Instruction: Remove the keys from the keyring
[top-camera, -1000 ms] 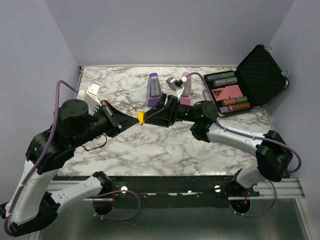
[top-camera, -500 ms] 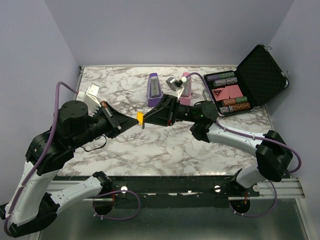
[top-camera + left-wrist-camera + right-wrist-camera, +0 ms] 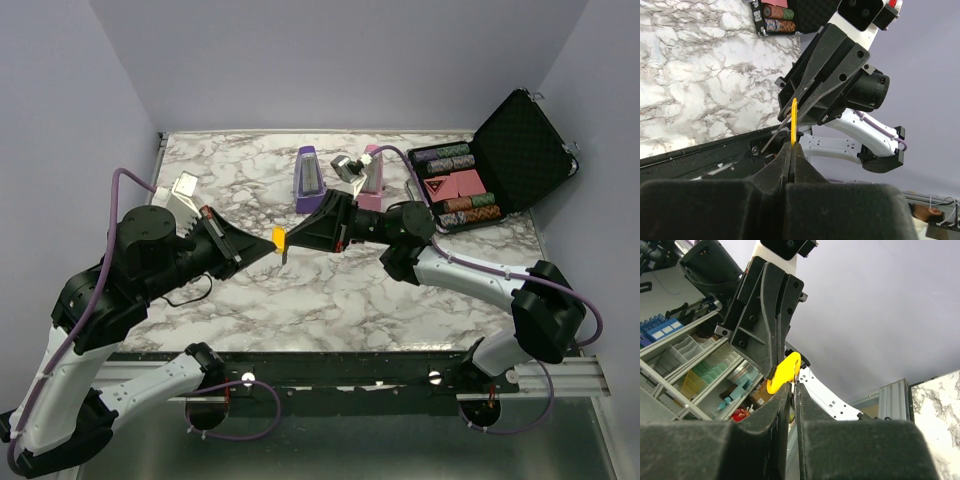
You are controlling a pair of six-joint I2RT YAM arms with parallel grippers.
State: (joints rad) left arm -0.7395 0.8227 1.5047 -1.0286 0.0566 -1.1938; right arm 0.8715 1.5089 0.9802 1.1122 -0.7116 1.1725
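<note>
The keys show as a bright yellow key head (image 3: 279,238) with a thin metal blade (image 3: 772,135) hanging under it, held in the air above the middle of the marble table (image 3: 330,290). My left gripper (image 3: 266,245) is shut on the yellow head, which stands edge-on between its tips in the left wrist view (image 3: 794,120). My right gripper (image 3: 293,240) comes from the right and is shut on a thin metal part right beside the yellow head (image 3: 783,372). The two grippers are tip to tip. The keyring itself is too small to make out.
A purple metronome (image 3: 307,178) and a pink metronome (image 3: 372,180) stand at the back middle. An open black case (image 3: 520,140) with poker chips (image 3: 447,158) sits at the back right. A small white camera mount sits on my left wrist.
Both grippers have stayed joined at the yellow key head and have drifted slightly left and toward the near edge. The left arm has stayed at about the same height.
</note>
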